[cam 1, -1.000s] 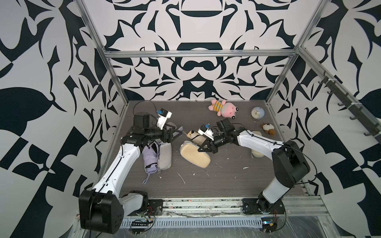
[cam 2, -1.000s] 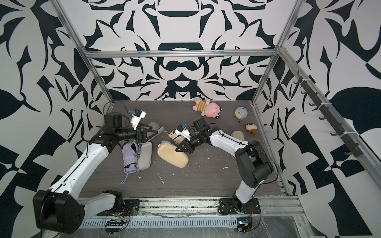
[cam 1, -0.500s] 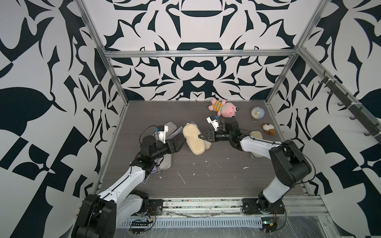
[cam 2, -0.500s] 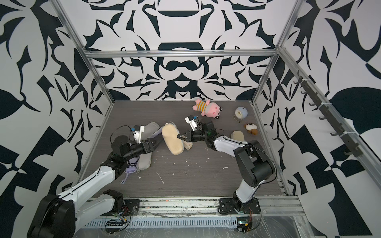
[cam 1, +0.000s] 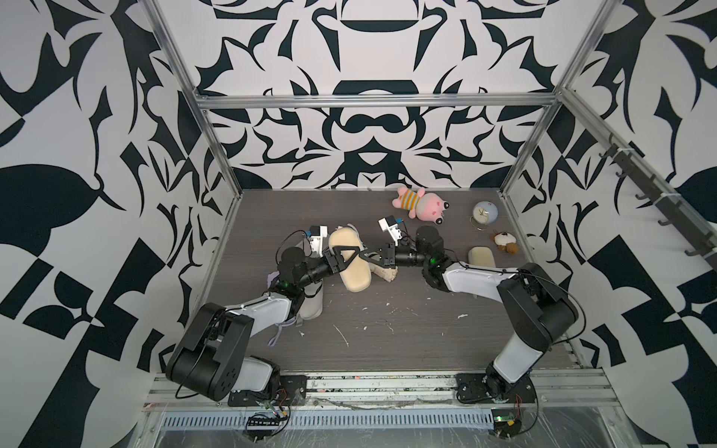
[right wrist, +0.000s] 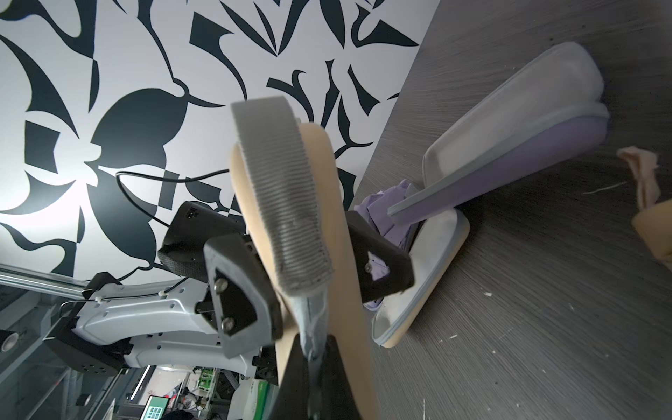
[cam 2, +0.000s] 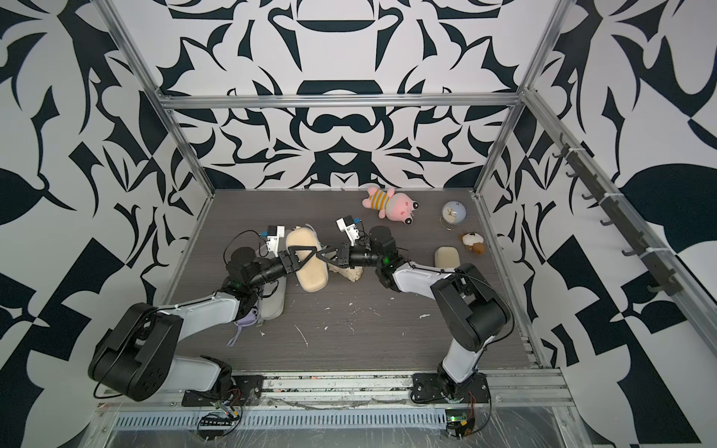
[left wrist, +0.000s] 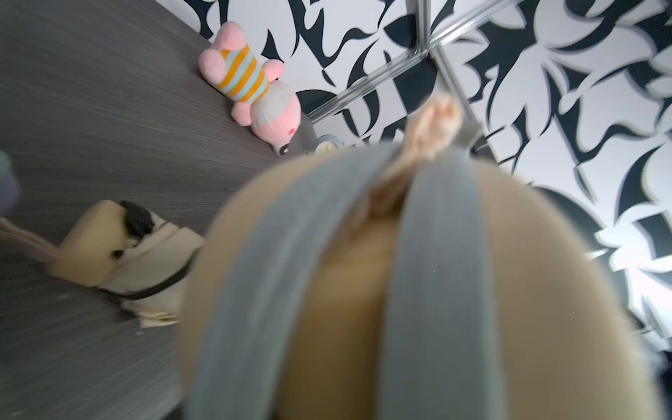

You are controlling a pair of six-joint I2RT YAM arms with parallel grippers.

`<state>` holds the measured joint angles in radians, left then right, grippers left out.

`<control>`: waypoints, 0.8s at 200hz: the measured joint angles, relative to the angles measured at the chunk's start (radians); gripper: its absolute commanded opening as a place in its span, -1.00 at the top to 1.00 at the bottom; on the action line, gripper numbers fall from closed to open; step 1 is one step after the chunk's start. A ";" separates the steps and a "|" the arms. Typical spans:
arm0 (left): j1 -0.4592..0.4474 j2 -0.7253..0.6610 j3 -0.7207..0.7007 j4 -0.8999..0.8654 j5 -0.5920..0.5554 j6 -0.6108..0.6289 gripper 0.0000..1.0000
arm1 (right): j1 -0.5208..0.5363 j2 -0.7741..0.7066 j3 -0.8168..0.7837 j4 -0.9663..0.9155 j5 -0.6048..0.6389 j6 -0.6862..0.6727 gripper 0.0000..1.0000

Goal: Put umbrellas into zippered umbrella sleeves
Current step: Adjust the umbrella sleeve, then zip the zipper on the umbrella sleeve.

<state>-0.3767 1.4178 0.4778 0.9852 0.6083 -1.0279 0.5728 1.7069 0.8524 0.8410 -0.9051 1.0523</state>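
Both top views: the beige sleeve [cam 1: 351,271] sits on the table [cam 1: 407,329], left gripper [cam 1: 349,253] astride it, right gripper [cam 1: 370,256] at its rim, a cream umbrella [cam 1: 384,274] just beside. Left wrist: fingers [left wrist: 436,254] straddle the sleeve; clamped or not, I cannot tell. Right wrist: jaws pinched tight on its zip edge [right wrist: 312,327]. Likely opening it; next, unzip steadily
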 measured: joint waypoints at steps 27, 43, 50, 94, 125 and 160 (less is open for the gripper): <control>0.034 0.014 0.010 0.026 0.059 -0.036 0.54 | -0.037 -0.032 -0.071 0.027 -0.018 0.013 0.04; 0.057 0.013 0.032 0.014 0.086 -0.042 0.57 | -0.073 -0.121 -0.127 -0.075 -0.017 -0.078 0.09; 0.064 0.008 0.045 -0.001 0.097 -0.039 0.57 | -0.088 -0.173 -0.132 -0.179 0.008 -0.159 0.18; 0.061 -0.017 0.114 -0.084 0.217 -0.018 0.41 | 0.054 -0.410 -0.048 -0.663 0.492 -0.784 0.32; 0.039 -0.055 0.141 -0.212 0.276 0.051 0.34 | 0.204 -0.424 -0.046 -0.747 0.728 -1.045 0.25; 0.010 -0.093 0.163 -0.336 0.304 0.135 0.35 | 0.277 -0.425 -0.046 -0.754 0.873 -1.188 0.24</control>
<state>-0.3672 1.3251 0.6407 0.6487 0.9123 -0.8932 0.8497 1.2823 0.8066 0.0868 -0.0322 -0.1352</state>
